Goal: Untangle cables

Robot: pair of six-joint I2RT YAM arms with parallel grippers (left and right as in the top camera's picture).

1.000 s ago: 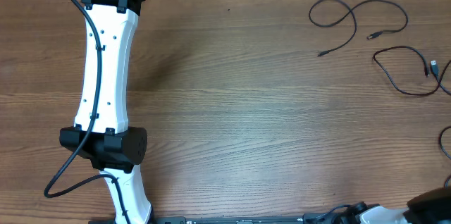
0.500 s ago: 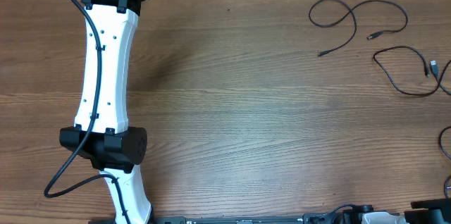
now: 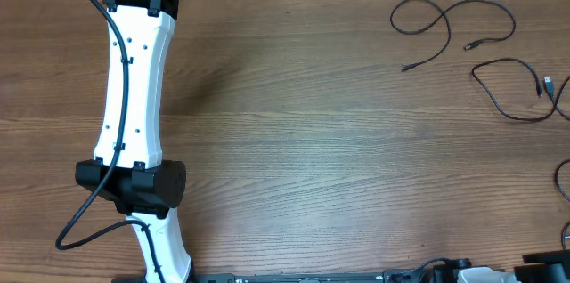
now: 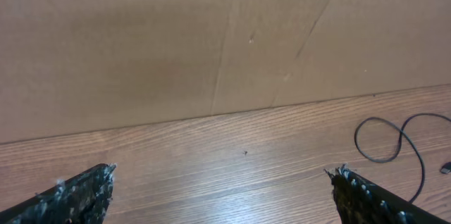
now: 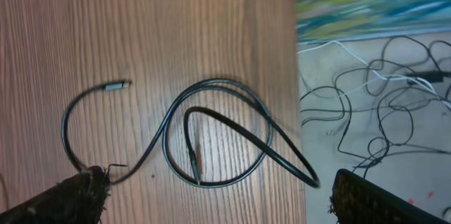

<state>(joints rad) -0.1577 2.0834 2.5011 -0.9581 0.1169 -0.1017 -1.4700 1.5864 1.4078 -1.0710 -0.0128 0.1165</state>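
Withdrawn nearward, the right arm (image 3: 548,267) is barely seen. The right end effector (image 5: 222,196) is held apart directly over a looped cable (image 5: 218,81) at the desk's (image 5: 141,27) right edge. The left end effector (image 4: 222,192), also apart, is farther.

Three thin black cables lying apart from one another at the right end of a wooden table (image 3: 285,141).

The first cable (image 3: 445,25), at the far corner, curls in two open loops, with both small plug ends resting on the wood. The second cable (image 3: 512,116) lies just nearer, swept into a wide U. The third cable (image 3: 560,181) sits at the right edge, coiled over itself, with one silvery tip on the wood and one bend hanging past the table's edge (image 5: 211,81).
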